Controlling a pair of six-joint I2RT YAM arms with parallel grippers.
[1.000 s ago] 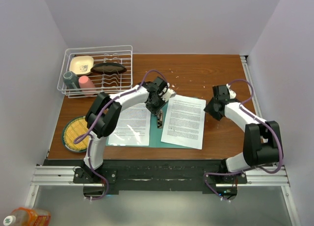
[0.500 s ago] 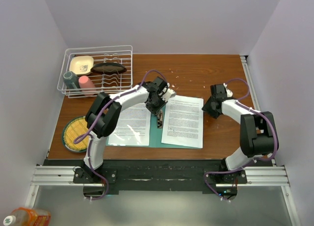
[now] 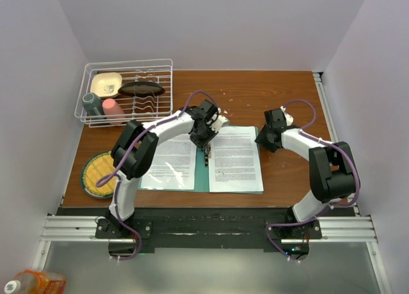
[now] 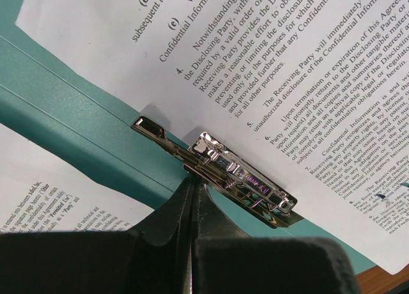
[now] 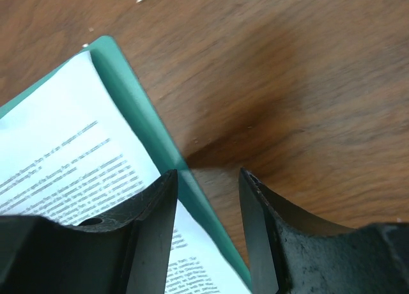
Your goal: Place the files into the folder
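The teal folder lies open on the table, with one printed file on its left half and another file squared on its right half. My left gripper is shut, its tips touching the metal clip at the spine; I cannot see anything between them. The right file's edge lies beside the clip. My right gripper is open and low over the folder's right edge, straddling the teal strip beside the paper.
A white wire dish rack with a bowl and cups stands at the back left. A yellow plate lies near the left front. Bare wood stretches to the right of the folder.
The right file has slid left and straightened onto the folder's right half. My right gripper moved left with it to the folder's edge. The left arm has stayed still.
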